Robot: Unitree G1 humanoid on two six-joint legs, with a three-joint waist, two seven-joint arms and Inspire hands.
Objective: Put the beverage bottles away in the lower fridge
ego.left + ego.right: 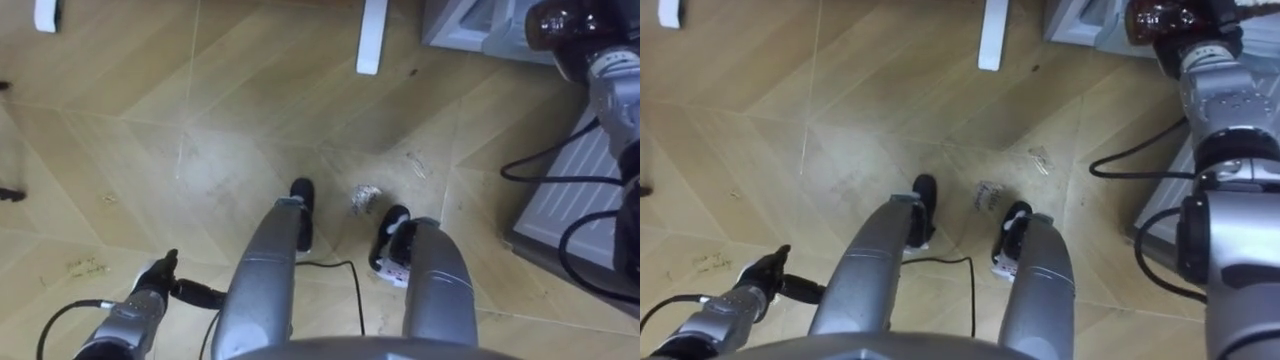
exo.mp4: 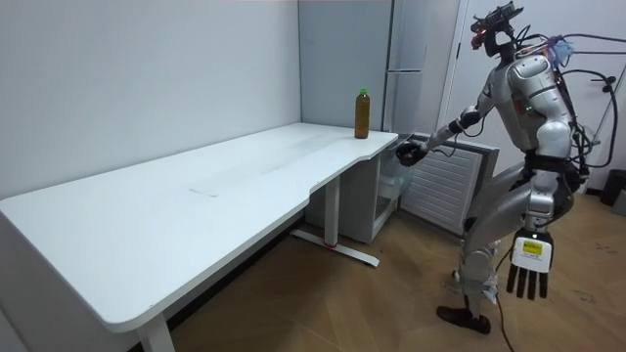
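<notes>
A green-capped brown tea bottle (image 2: pixel 362 113) stands upright at 11 o'clock from the low white fridge (image 2: pixel 383 196) (door open). The right hand (image 1: pixel 575 55) holds a dark shiny bottle (image 1: pixel 558 24).

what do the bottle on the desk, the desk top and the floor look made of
Bottle: likely clear plastic, since amber liquid shows through; green cap. Desk top: smooth matte white board, probably laminate, with no grain. Floor: wood or wood-look planks, with grain and angled seams and a low sheen.
</notes>
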